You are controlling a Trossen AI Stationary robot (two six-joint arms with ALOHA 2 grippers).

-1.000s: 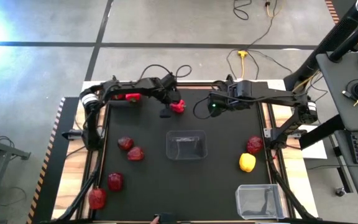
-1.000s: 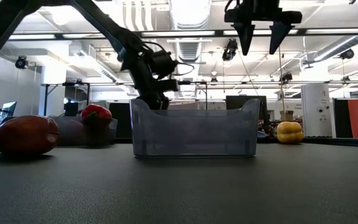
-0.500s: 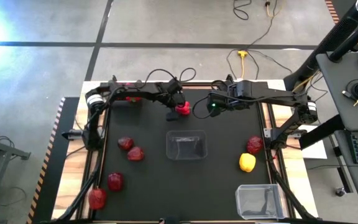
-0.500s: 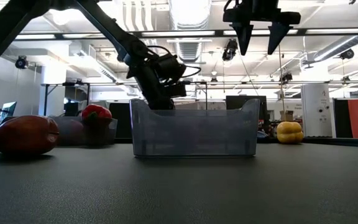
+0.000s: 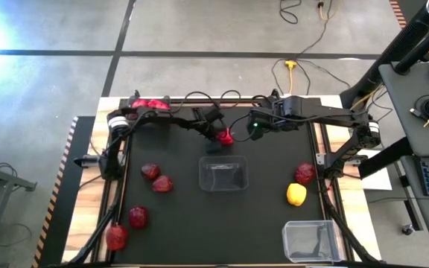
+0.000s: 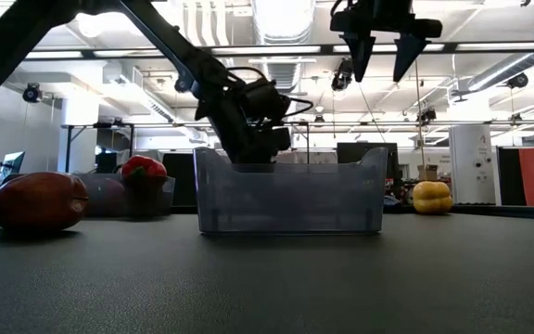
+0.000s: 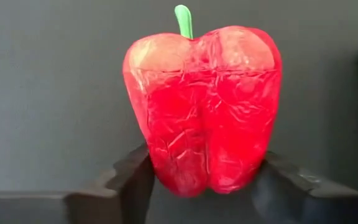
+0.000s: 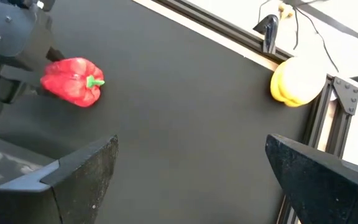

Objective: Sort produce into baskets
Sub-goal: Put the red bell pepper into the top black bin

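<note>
My left gripper [image 5: 219, 138] is shut on a bright red bell pepper [image 7: 204, 109] with a green stem, just beyond the far edge of the clear basket [image 5: 223, 173] at the table's middle. In the low view this gripper [image 6: 253, 139] shows behind that basket's rim and the pepper is hidden. My right gripper [image 5: 253, 128] hangs open, high over the far middle, beside the pepper [image 8: 73, 81]. A dark grey basket [image 6: 128, 195] at the far left holds red peppers [image 5: 147, 104]. A second clear basket [image 5: 311, 240] stands at the near right. My left gripper pinches the pepper's lower end [image 7: 185, 180], opposite the stem, between its two fingers [image 7: 126, 183]. The fingers come from the table's left, slanting down. The stem [image 7: 183, 20] points away from the gripper. Whether the pepper touches the table I cannot tell.
Several dark red apples [image 5: 156, 179] lie at the left, two more [image 5: 125, 227] near the front left corner. A red piece [image 5: 304, 173] and a yellow pepper [image 5: 296, 194] lie at the right. Metal rails [image 5: 326, 186] frame the mat.
My left gripper has gone toward the table's right edge and a little toward the near edge. The red pepper has gone along with it, closer to the middle basket's far rim. The right gripper has stayed open above.
</note>
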